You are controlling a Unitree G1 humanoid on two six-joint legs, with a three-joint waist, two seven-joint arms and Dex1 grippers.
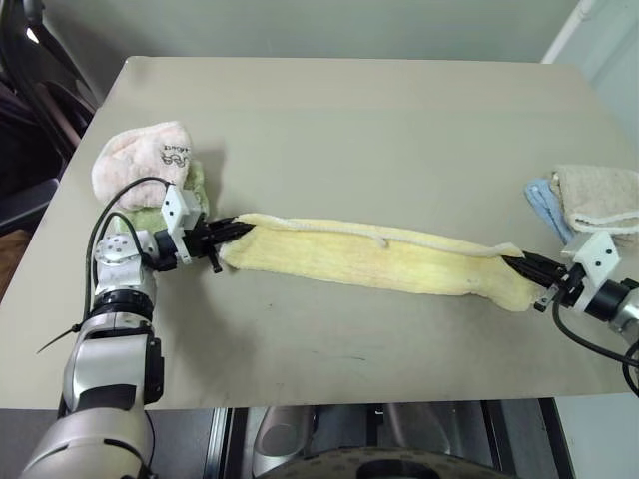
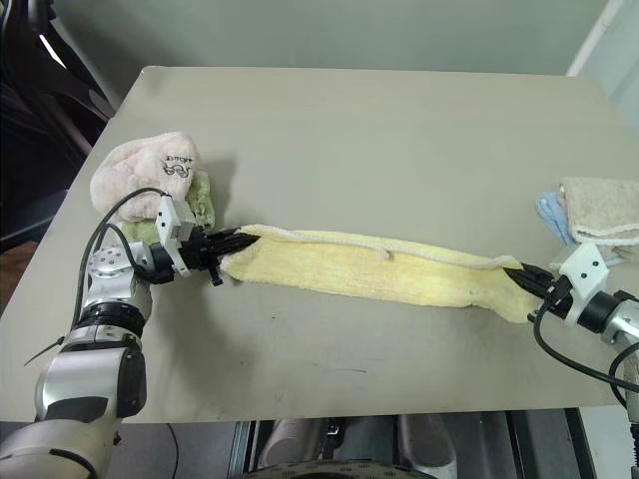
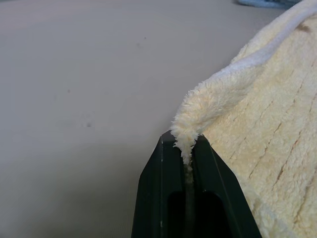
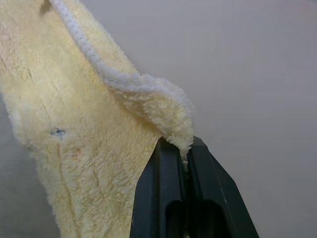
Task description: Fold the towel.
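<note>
The pale yellow towel [image 1: 379, 257] hangs stretched in a long strip across the front half of the table, sagging between my two grippers. My left gripper [image 1: 232, 232] is shut on its left end corner, and in the left wrist view the fluffy edge [image 3: 190, 124] is pinched between the two black fingers [image 3: 163, 198]. At the strip's right end my right gripper [image 1: 521, 267] is shut on the other corner, with the terry edge [image 4: 173, 119] caught between its fingers [image 4: 158, 198]. A small white loop tag [image 1: 380, 239] sits on the upper long edge.
A pink towel [image 1: 145, 160] with a dark embroidered mark lies bunched on a greenish cloth [image 1: 195, 195] at the table's left edge. A folded beige towel [image 1: 599, 195] on a blue cloth [image 1: 544, 205] lies at the right edge. The grey table [image 1: 349, 120] stretches bare behind the strip.
</note>
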